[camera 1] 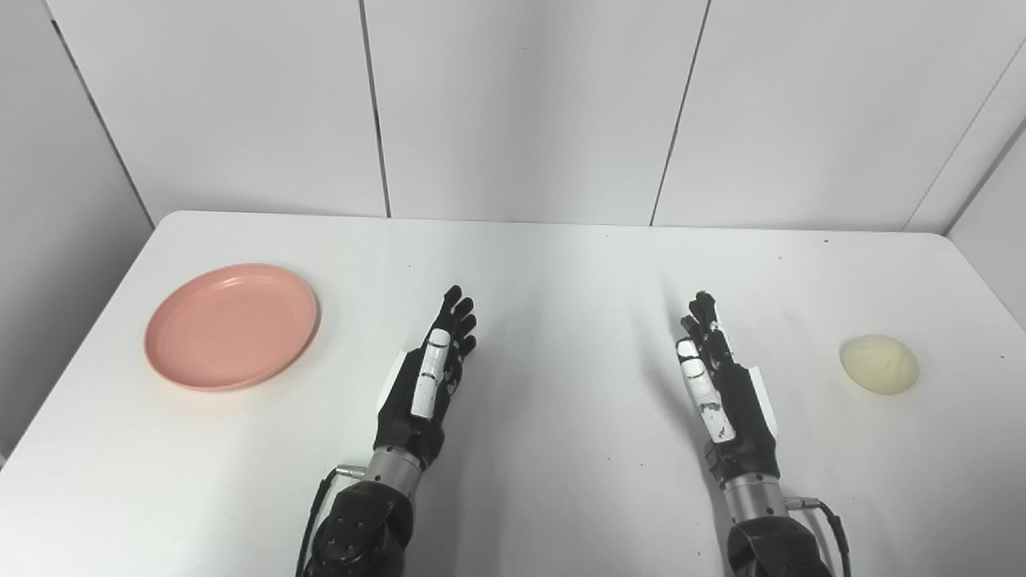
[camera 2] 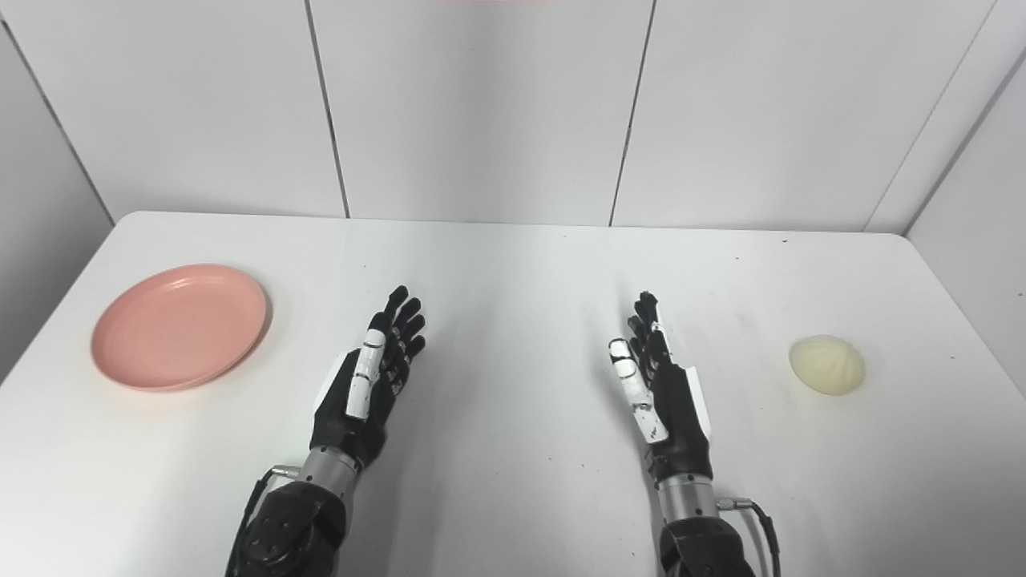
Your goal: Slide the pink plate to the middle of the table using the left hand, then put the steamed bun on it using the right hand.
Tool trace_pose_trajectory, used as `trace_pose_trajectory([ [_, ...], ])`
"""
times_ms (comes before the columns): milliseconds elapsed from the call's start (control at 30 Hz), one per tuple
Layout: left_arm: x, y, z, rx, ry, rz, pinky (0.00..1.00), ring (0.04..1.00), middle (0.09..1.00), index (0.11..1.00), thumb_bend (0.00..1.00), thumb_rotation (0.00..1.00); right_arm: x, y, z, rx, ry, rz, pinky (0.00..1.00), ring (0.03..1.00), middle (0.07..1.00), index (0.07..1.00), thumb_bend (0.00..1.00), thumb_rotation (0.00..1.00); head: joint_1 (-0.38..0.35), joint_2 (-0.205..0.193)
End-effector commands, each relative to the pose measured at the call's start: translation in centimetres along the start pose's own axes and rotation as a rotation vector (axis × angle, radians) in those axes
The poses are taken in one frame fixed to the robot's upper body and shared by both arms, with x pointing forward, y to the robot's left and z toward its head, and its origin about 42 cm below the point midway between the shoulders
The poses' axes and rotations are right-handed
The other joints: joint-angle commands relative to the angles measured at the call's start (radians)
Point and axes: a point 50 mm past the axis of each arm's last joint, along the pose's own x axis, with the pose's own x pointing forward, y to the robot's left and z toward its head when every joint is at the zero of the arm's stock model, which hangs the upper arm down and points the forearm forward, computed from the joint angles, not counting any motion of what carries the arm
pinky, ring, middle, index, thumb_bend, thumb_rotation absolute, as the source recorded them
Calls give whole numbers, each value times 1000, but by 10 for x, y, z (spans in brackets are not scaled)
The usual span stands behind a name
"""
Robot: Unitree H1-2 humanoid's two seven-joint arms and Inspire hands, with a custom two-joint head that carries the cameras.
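Note:
A pink plate (camera 1: pixel 232 325) lies empty on the left side of the white table (camera 1: pixel 561 272). A pale steamed bun (camera 1: pixel 878 364) sits on the right side of the table. My left hand (camera 1: pixel 430 377) is open with fingers stretched forward, right of the plate and apart from it. My right hand (camera 1: pixel 717 385) is open with fingers stretched forward, left of the bun and apart from it. Both hands hold nothing.
White wall panels (camera 1: pixel 521 104) stand right behind the table's far edge. The table's left edge runs close by the plate, and its right edge runs close by the bun.

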Motion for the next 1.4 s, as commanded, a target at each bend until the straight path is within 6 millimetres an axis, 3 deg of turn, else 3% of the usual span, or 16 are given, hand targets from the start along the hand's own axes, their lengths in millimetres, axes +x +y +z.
trace_pose_trajectory([
  [0, 0, 5, -2, 1, 12, 15, 1000, 1000, 1000, 1000, 577, 1000, -1, 6, 1, 27, -28, 11, 1000, 984, 996, 1000, 579, 819, 2, 2],
  [333, -2, 6, -4, 24, -11, 6, 1000, 1000, 1000, 1000, 568, 1000, -1, 8, 1, 53, -21, 22, 1000, 978, 989, 1000, 591, 851, -1, 4],
  [533, -3, 8, -5, 55, -39, 19, 1000, 1000, 1000, 1000, 557, 1000, -1, 9, 1, 71, -20, 29, 1000, 964, 981, 995, 647, 924, -3, 2],
  [733, -3, 7, -7, 82, -88, 50, 1000, 1000, 1000, 1000, 487, 1000, 0, 10, -1, 147, -21, 15, 984, 948, 978, 988, 670, 928, -3, 4],
  [967, 0, 6, -10, 104, -98, 73, 1000, 1000, 1000, 1000, 503, 1000, -1, 8, 0, 179, 1, 5, 995, 949, 980, 995, 675, 939, 0, 1],
  [1167, 2, 0, -15, 95, -80, 57, 1000, 1000, 1000, 1000, 517, 1000, -1, 0, -5, 169, 4, 25, 1000, 969, 992, 1000, 647, 931, 107, -37],
  [1300, 7, -10, -22, 103, -73, 57, 1000, 1000, 1000, 1000, 501, 1000, -4, -14, -13, 156, -2, 29, 1000, 982, 996, 1000, 607, 936, 272, -104],
  [1367, 11, -14, -24, 100, -80, 66, 1000, 1000, 1000, 1000, 501, 1000, -4, -20, -17, 160, -1, 31, 1000, 989, 1000, 1000, 618, 920, 314, -124],
])
